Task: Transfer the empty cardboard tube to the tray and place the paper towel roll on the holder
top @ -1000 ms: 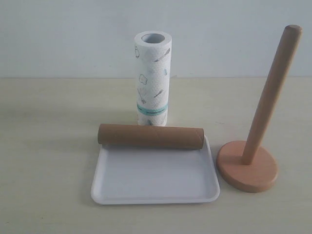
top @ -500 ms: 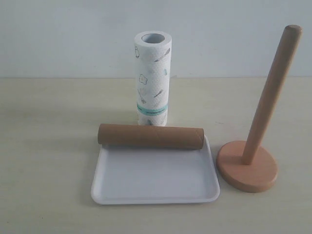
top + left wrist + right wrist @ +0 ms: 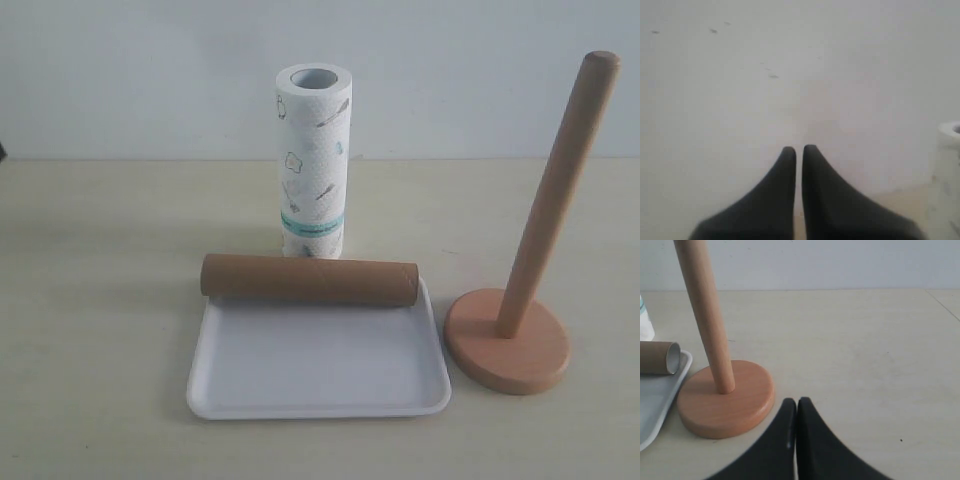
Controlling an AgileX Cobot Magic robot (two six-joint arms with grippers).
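The brown cardboard tube (image 3: 309, 280) lies across the far rim of the white tray (image 3: 318, 375). Behind it the paper towel roll (image 3: 314, 160) stands upright on the table, teal band low. The wooden holder (image 3: 507, 345) stands to the right of the tray, its pole bare. Only the tip of my left gripper shows in the exterior view. My left gripper (image 3: 798, 148) is shut and empty, facing a pale wall, with the roll (image 3: 946, 185) at the view's edge. My right gripper (image 3: 797, 401) is shut and empty, close beside the holder's base (image 3: 726, 400); the tube's end (image 3: 660, 357) and tray corner (image 3: 657, 400) show there.
Everything stands on a pale beige table (image 3: 100, 300) in front of a white wall. A dark sliver (image 3: 3, 152) shows at the far left edge of the exterior view.
A small dark sliver has appeared at the left edge of the exterior view. The tube, tray, roll and holder have not moved.
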